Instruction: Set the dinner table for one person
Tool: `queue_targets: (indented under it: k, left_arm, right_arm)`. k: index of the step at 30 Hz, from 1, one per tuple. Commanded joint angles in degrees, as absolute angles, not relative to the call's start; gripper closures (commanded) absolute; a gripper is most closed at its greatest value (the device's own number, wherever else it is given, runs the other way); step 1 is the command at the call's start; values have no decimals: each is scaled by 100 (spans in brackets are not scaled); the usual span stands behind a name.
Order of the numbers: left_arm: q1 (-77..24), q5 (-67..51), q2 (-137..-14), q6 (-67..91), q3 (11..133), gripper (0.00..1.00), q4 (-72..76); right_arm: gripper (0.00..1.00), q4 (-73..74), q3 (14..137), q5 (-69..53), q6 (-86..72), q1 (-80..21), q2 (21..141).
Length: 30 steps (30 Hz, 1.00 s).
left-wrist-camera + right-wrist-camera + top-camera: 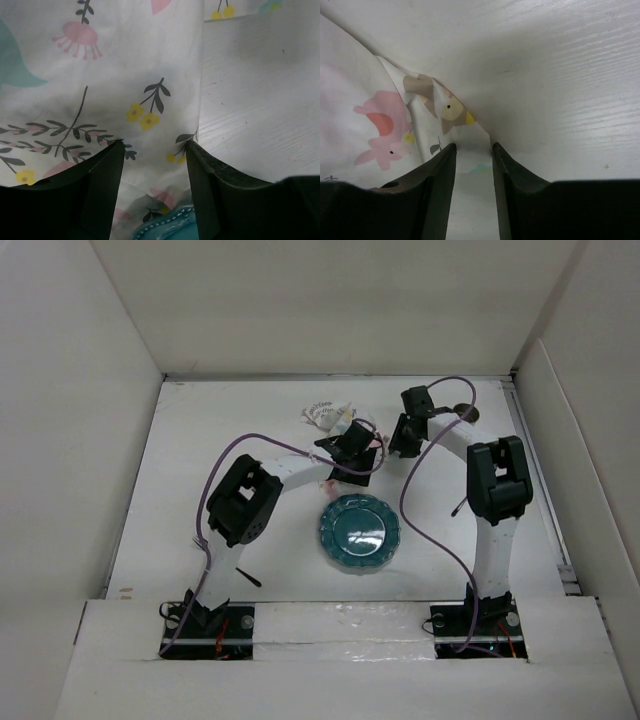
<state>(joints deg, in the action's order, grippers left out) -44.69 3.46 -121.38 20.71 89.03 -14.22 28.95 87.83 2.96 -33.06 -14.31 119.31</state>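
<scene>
White and matte, the dinner table [175, 470] takes up the middle of the top view, with pale walls [80, 440] rising round it. Toward its far side lies a crumpled placemat [325, 415], light cloth printed with leaves, flowers and small animals, and both grippers are at it. A teal plate [359, 531] with a beaded, scalloped rim sits on the table closer to the near edge, roughly midway between the two sides and just on the near side of the left gripper [352, 447]. The right gripper [406, 435] is just beside the left one, on its right, at the mat's right-hand side. Seen from the left wrist, the two dark fingers [95, 180] stand fairly wide apart, with the printed cloth running between them and on toward the camera. A bit of the plate's rim shows at the bottom of that view. Whether the pads press the cloth I cannot tell. Bare table shows to the right of the mat's edge there. Seen from the right wrist, the fingers [437, 175] are drawn close together about a narrow fold at the mat's edge (a pink creature and a tan bird are printed just left of it). This gripper is closing on the placemat, with bare table spreading away on its right.
</scene>
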Motion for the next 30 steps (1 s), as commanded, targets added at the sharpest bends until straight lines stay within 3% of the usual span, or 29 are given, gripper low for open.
queue_targets:
  k: [1,4,5,6,8,12,15,16,25,30]
  left_arm:
    - [-4518,378,-12313,1916,9035,51,-1468]
    - [-4518,483,-12427,1846,9105,63,-1502]
    - [-4518,527,-12445,1828,9114,75,-1538]
    - [-4518,588,-12445,1811,9140,100,-1573]
    - [-4518,773,-12236,1784,9167,100,-1617]
    - [-4071,581,-11428,1819,9123,100,-1433]
    - [-3403,37,-10681,2047,9036,100,-1301]
    - [-3036,-670,-10270,2231,8852,100,-1031]
    - [-1506,-2089,-8396,3058,8298,100,-494]
    - [-774,-2733,-8112,3655,8209,100,-45]
  right_arm:
    - [60,3111,9018,246,-3437,-1450,12014]
    - [71,3138,9026,202,-3445,-1450,12023]
    - [84,3094,9018,185,-3454,-1450,12015]
    - [91,3007,8983,106,-3437,-1450,11954]
    - [100,2727,8825,44,-3472,-1450,11778]
    - [100,2338,8789,-237,-3367,-1328,11242]
    - [100,2390,9070,-246,-3200,-1327,10864]
    - [100,2382,9157,-229,-3130,-1327,10611]
    - [100,2312,9237,-720,-3023,-1274,8957]
    - [100,2162,9421,-1010,-3138,-1222,8560]
